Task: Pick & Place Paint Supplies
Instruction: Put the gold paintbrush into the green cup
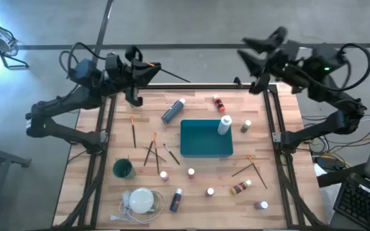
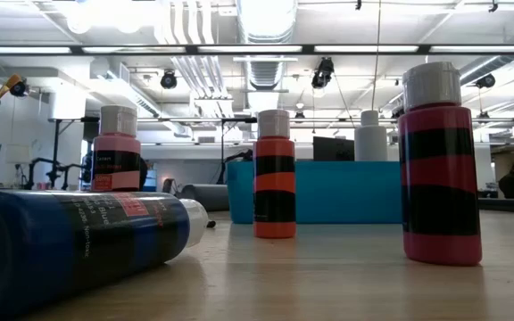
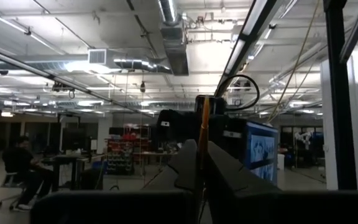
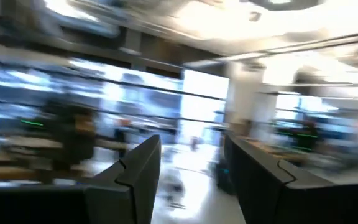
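Clamping a thin dark-handled brush with an orange end (image 1: 166, 71), the left gripper (image 1: 141, 67) hangs above the table's far left edge, fingers closed narrow on the stick. Well below and beyond it, bottles and brushes lie scattered around the teal tray (image 1: 206, 138), where a white bottle (image 1: 224, 124) stands. Over the far right corner, the right gripper (image 1: 249, 52) shows parted, empty fingers.

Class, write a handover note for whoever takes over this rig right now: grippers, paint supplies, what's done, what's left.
Left gripper: shut on a brush, raised near the table's far edge.
Right gripper: open, empty, raised too.
Done: one white bottle at the teal tray's corner.
Left: other bottles and brushes scattered on the table.
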Robot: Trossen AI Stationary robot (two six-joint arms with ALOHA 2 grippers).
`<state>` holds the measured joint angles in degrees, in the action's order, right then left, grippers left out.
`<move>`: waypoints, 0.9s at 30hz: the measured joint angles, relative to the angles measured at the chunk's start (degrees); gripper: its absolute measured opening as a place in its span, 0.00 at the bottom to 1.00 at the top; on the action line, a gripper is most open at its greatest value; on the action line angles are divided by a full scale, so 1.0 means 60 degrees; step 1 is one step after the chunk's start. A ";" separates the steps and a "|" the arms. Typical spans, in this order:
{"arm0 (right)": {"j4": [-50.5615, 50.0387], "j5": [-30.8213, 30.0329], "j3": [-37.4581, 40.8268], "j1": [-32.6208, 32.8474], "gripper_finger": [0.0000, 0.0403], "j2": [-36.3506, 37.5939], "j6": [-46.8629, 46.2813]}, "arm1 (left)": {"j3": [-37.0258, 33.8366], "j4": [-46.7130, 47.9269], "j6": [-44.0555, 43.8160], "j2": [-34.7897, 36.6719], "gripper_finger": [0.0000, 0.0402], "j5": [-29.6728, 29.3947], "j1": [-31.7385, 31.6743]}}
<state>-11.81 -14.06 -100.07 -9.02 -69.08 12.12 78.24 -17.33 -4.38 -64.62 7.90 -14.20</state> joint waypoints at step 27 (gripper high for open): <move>-0.0221 -0.4912 0.0004 0.0002 0.23 0.1108 0.4270 | 0.0145 0.2470 -0.0759 0.0848 0.04 -0.3160 0.0050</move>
<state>-13.13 -43.53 -100.05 -9.00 -62.43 37.74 79.10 -2.51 -8.94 -59.53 -11.06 -13.90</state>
